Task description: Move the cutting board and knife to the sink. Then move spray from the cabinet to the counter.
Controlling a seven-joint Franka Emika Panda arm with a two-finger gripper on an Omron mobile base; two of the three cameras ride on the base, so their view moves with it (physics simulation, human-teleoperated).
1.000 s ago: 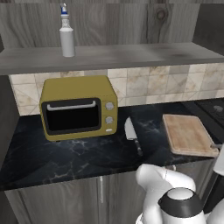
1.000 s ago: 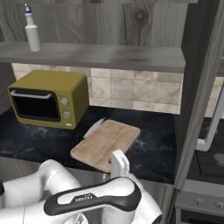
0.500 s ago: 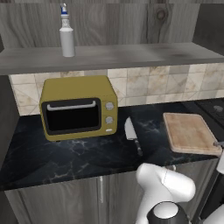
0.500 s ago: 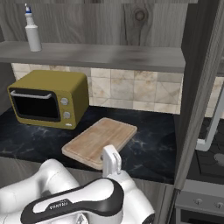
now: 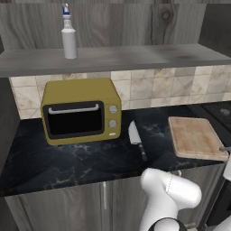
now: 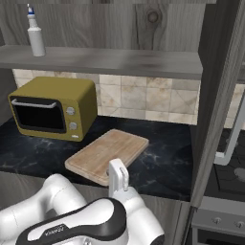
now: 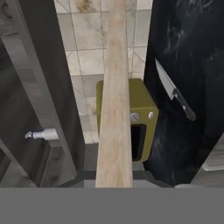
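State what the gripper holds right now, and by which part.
The gripper holds the cutting board by its right edge, close to the front corner; the fingers are shut on it.

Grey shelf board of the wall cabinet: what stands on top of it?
On the grey shelf board, a small white plastic spray bottle with blue-and-white nozzle stands upright near its left end. Nothing else shows on it; no part is covered.

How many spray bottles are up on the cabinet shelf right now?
1. The spray stands upright at the left end of the cabinet shelf, above the yellow oven.
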